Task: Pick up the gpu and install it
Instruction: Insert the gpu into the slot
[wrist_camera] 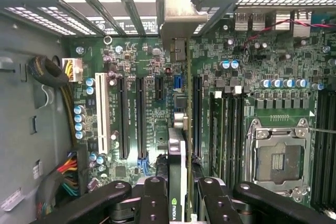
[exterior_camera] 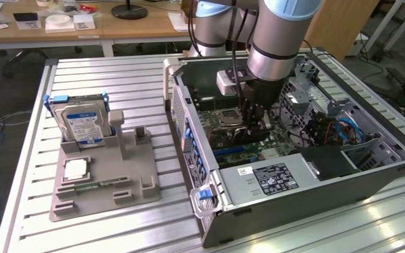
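My gripper (exterior_camera: pixel 254 125) reaches down into the open computer case (exterior_camera: pixel 371 163) over the motherboard (wrist_camera: pixel 131 72). It is shut on the gpu (wrist_camera: pixel 177 148), which appears edge-on between the black fingers (wrist_camera: pixel 155 198) in the wrist view. The card's green board runs parallel to the long expansion slots (wrist_camera: pixel 123 114). Its silver end bracket (wrist_camera: pixel 178 22) points at the slotted rear wall of the case. In the exterior view the gpu (exterior_camera: pixel 246 138) is a dark block under the fingers, low over the board; whether it sits in a slot I cannot tell.
On the slatted table, a grey holder (exterior_camera: pixel 135 182) carries a hard drive (exterior_camera: pixel 83 126), a CPU chip (exterior_camera: pixel 76 167) and a RAM stick (exterior_camera: pixel 93 184). Inside the case are the power supply (exterior_camera: pixel 269 179), the CPU socket (wrist_camera: pixel 275 161) and cable bundles (wrist_camera: pixel 52 72).
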Action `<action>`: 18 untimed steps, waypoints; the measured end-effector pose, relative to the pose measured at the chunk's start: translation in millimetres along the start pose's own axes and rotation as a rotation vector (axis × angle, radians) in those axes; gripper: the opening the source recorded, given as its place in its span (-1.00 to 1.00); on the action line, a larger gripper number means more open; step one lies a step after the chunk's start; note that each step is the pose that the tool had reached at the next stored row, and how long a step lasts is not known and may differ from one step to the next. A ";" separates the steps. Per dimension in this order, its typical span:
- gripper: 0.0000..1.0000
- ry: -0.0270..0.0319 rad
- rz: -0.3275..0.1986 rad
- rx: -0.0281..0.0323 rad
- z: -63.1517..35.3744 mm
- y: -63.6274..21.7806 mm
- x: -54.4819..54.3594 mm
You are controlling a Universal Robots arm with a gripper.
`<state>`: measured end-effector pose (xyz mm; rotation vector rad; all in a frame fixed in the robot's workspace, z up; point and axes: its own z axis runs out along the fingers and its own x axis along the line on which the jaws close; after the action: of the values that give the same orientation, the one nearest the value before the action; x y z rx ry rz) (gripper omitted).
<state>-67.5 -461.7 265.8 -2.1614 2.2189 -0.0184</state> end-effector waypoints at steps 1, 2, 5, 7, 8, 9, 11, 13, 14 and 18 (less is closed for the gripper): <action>-0.47 0.0000 0.000 0.0000 0.1 0.7 0.0; -0.47 -0.0001 0.000 0.0000 0.2 1.5 0.0; -0.47 0.0000 0.000 0.0000 0.1 4.3 0.1; -0.47 0.0000 0.000 0.0000 0.1 5.6 0.1; -0.47 -0.0001 0.000 0.0001 0.2 5.6 0.1; -0.47 -0.0001 0.000 0.0001 0.2 5.7 0.1; -0.47 -0.0001 0.000 0.0000 0.3 7.0 0.2; -0.47 0.0000 0.000 0.0000 0.2 8.5 0.3; -0.47 0.0000 0.000 0.0000 0.2 9.5 0.3; -0.47 0.0000 0.000 0.0001 0.2 12.8 0.3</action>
<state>-80.3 -461.7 265.1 -2.1613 2.2188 -0.0185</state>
